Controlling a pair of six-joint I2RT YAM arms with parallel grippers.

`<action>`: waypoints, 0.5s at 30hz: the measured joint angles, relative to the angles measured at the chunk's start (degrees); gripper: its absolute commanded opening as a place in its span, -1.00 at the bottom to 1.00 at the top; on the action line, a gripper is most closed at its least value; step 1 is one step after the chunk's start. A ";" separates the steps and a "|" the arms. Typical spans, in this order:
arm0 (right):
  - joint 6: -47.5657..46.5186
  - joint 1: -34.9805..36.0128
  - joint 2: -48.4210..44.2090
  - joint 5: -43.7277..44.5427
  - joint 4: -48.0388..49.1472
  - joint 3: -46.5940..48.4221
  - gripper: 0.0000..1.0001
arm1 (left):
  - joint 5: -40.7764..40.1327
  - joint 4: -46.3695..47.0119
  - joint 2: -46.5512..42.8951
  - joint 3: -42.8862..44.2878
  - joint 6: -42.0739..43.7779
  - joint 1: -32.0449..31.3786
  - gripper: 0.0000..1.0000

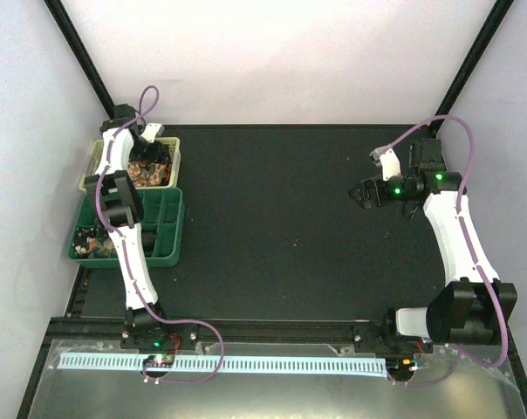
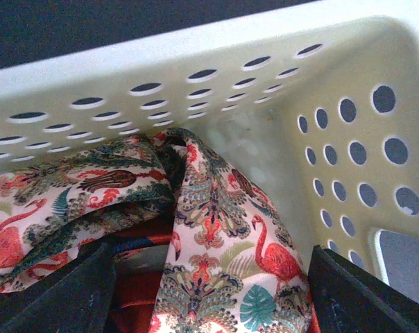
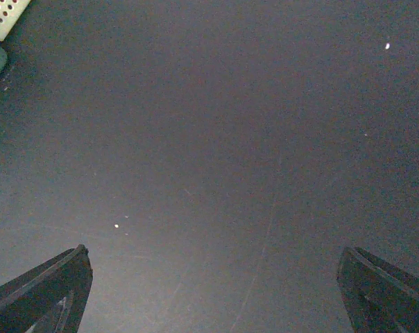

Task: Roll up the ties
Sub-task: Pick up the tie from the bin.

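Two robot arms worked opposite ends of a black table [image 1: 272, 218]; the left gripper [image 2: 209, 253] hung inside a cream perforated basket [image 2: 195, 76] at the far left corner, its jaws spread wide on either side of a crumpled heap of ties [image 2: 216, 208], apparently lined up to pinch a fold and lift one out for rolling; nothing was pinched yet; the topmost tie showed flamingos and leaves, with red-orange cloth [image 2: 140, 295] beneath it; a green compartment tray [image 1: 163, 231] sat just in front of the basket, probably meant for finished rolls, though the small dark bundles in its near-left corner were too small to identify; the right gripper [image 3: 213, 251] hovered over bare tabletop well away from the basket, jaws fully spread and holding nothing, seemingly waiting to help once a tie was laid flat.
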 measured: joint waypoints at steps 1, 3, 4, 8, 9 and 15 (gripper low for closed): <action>-0.02 0.00 0.11 0.09 -0.02 0.11 0.99 | -0.24 0.00 0.02 0.00 -0.11 0.00 0.42; -0.02 0.00 0.22 0.33 -0.13 0.44 0.99 | -0.46 0.09 0.02 0.02 -0.11 -0.02 0.19; -0.02 0.00 0.22 0.46 -0.13 0.55 0.99 | -0.52 0.26 0.02 0.04 0.09 -0.04 0.05; -0.22 0.00 0.24 1.05 -0.13 0.74 0.99 | -0.46 0.37 0.02 0.04 0.13 -0.11 -0.56; -0.26 0.00 0.24 1.20 -0.15 0.74 1.00 | -0.35 0.37 0.02 0.09 0.31 -0.13 -0.72; -0.44 0.00 0.24 1.77 -0.13 0.74 0.99 | 1.07 -0.04 -0.26 0.09 1.46 -0.28 -0.97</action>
